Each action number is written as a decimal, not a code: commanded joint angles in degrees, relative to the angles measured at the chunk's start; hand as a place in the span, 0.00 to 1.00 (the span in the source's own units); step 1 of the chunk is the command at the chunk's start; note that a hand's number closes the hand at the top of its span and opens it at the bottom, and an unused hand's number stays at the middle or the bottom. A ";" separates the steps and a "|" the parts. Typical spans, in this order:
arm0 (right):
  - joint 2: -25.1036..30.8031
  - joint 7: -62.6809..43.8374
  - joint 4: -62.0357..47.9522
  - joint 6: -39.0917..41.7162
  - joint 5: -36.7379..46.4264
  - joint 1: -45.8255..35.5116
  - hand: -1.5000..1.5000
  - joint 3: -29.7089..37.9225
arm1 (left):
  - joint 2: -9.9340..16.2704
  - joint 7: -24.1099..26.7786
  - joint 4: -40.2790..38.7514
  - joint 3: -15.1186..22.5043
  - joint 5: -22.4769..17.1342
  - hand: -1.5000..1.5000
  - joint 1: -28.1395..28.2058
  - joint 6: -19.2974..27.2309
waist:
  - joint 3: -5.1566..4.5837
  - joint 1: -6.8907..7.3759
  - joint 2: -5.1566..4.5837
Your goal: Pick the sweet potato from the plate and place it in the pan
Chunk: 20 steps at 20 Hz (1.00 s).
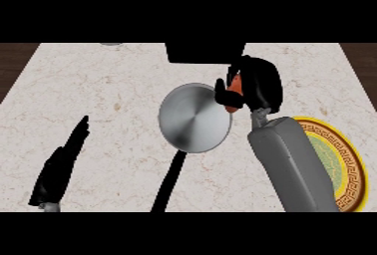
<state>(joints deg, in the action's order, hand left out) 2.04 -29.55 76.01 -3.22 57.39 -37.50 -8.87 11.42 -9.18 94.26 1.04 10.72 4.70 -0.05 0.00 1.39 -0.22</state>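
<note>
A steel pan point(194, 117) with a long black handle lies in the middle of the counter. My right hand point(258, 82) hovers at the pan's upper right rim, its fingers curled round the orange sweet potato point(233, 91), which is mostly hidden by the hand. The plate point(344, 164), green in the middle with a gold patterned rim, lies at the right, partly covered by my right forearm. My left hand point(63, 162) rests open at the lower left, fingers straight and pointing up.
A black object point(204, 52) stands at the counter's far edge behind the pan. A small grey thing point(111, 44) shows at the far left edge. Dark wood borders the marble counter on both sides.
</note>
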 commanded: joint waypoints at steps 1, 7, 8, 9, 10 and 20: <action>-1.93 -1.05 -14.02 -8.20 -5.24 -7.67 1.00 -2.20 | 1.07 -0.40 1.29 -0.28 0.26 0.50 -0.06 -0.93 | 0.02 1.30 -0.32; -2.01 4.36 -35.77 -13.32 -9.96 -16.68 1.00 -1.06 | -1.43 1.40 -2.54 1.37 1.01 0.50 -2.44 -0.44 | 0.01 1.68 -0.70; -2.02 4.27 -37.68 -15.74 -11.22 -15.77 1.00 -4.83 | -0.08 3.74 -2.39 0.87 1.47 0.50 -0.79 -0.82 | 0.01 2.78 -0.85; -2.02 2.50 -40.23 -13.32 -12.15 -20.06 1.00 -5.06 | 0.43 1.90 -4.28 -0.35 0.48 0.50 -5.30 -1.53 | -0.01 2.68 -0.97; -2.02 5.38 -42.17 -14.09 -12.93 -19.05 1.00 -6.10 | -1.21 5.09 -4.45 1.30 2.04 0.50 -1.51 0.03 | -0.01 2.93 -0.95; -2.04 11.15 -46.26 -14.96 -39.99 -15.98 0.00 0.90 | 0.02 1.92 -3.47 1.09 -0.16 0.50 -4.88 -3.39 | 0.19 6.87 -1.77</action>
<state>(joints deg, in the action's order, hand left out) 0.03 -21.19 31.21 -15.92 26.23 -53.82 -9.52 10.83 -7.35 90.89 2.22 11.21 -0.26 -2.18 0.14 6.72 -1.85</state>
